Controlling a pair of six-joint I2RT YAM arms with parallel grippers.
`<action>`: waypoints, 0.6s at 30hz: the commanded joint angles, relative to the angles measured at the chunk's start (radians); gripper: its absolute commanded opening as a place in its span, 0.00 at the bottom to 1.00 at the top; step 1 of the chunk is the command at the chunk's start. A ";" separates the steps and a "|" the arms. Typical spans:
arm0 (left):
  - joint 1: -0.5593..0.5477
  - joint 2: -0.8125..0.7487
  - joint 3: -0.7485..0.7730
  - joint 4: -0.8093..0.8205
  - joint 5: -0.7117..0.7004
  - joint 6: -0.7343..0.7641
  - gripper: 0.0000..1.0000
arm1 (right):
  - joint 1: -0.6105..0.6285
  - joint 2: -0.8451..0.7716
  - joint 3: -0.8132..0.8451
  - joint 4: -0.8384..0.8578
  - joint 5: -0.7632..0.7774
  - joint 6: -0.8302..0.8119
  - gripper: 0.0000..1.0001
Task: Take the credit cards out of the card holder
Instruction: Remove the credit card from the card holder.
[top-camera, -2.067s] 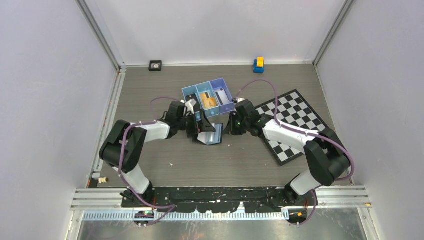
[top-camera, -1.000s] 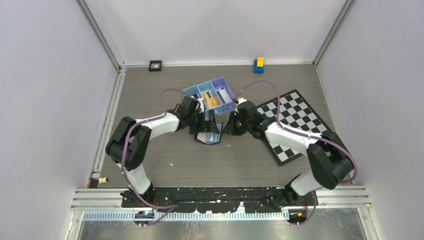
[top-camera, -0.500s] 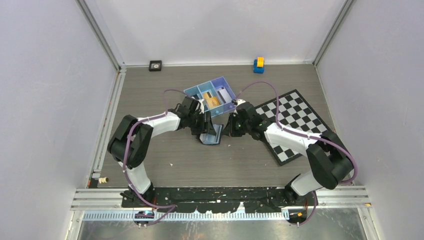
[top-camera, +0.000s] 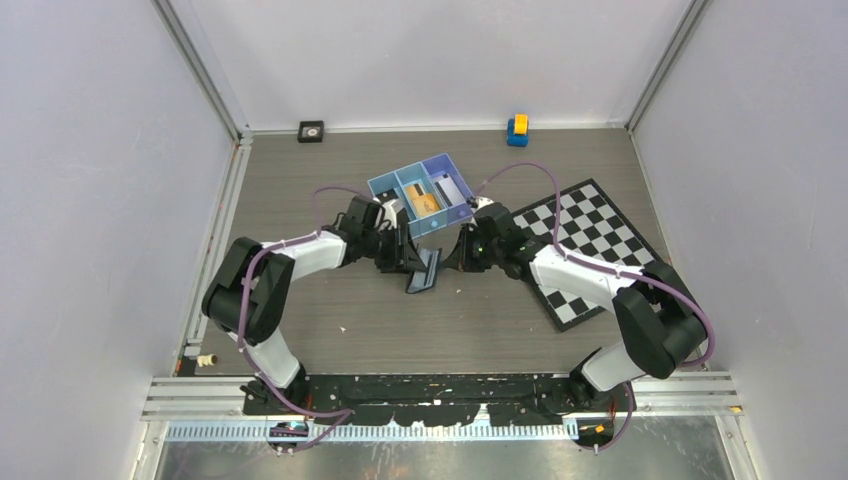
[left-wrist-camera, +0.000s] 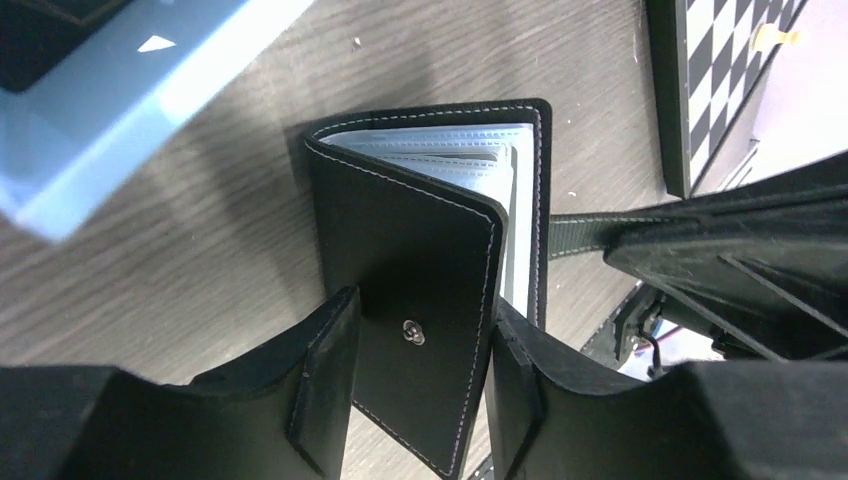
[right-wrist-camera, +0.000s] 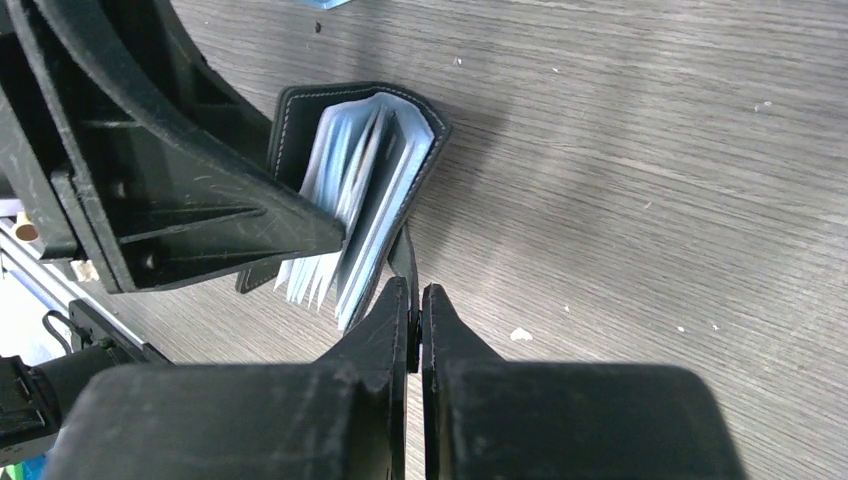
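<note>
The black card holder (top-camera: 424, 271) stands on edge on the table between my two grippers, half folded, with pale bluish sleeves (right-wrist-camera: 350, 180) fanned inside. My left gripper (top-camera: 408, 262) is shut on its snap-button cover (left-wrist-camera: 420, 240), one finger on each side edge. My right gripper (right-wrist-camera: 415, 300) is shut on the short strap tab (right-wrist-camera: 405, 255). An orange-gold credit card (top-camera: 424, 203) lies in the blue tray's middle compartment, and a pale card (top-camera: 447, 189) in its right one. Whether any cards sit in the sleeves I cannot tell.
The blue three-compartment tray (top-camera: 385, 187) sits just behind the grippers. A chequered board (top-camera: 590, 240) lies under the right arm. A small black square object (top-camera: 311, 131) and a yellow-and-blue toy (top-camera: 517, 129) stand at the back wall.
My left gripper has closed from wide open onto the holder's cover. The holder has gone from lying spread open to folded up on edge. The right gripper has kept its hold.
</note>
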 joint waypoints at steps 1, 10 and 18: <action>0.015 -0.052 -0.051 -0.018 0.033 -0.015 0.28 | -0.019 -0.033 -0.009 0.069 -0.008 0.029 0.00; 0.021 -0.103 -0.085 0.046 0.070 -0.047 0.27 | -0.039 -0.054 -0.040 0.119 -0.014 0.055 0.00; 0.022 -0.102 -0.082 0.025 0.052 -0.046 0.49 | -0.049 -0.048 -0.049 0.144 -0.045 0.071 0.00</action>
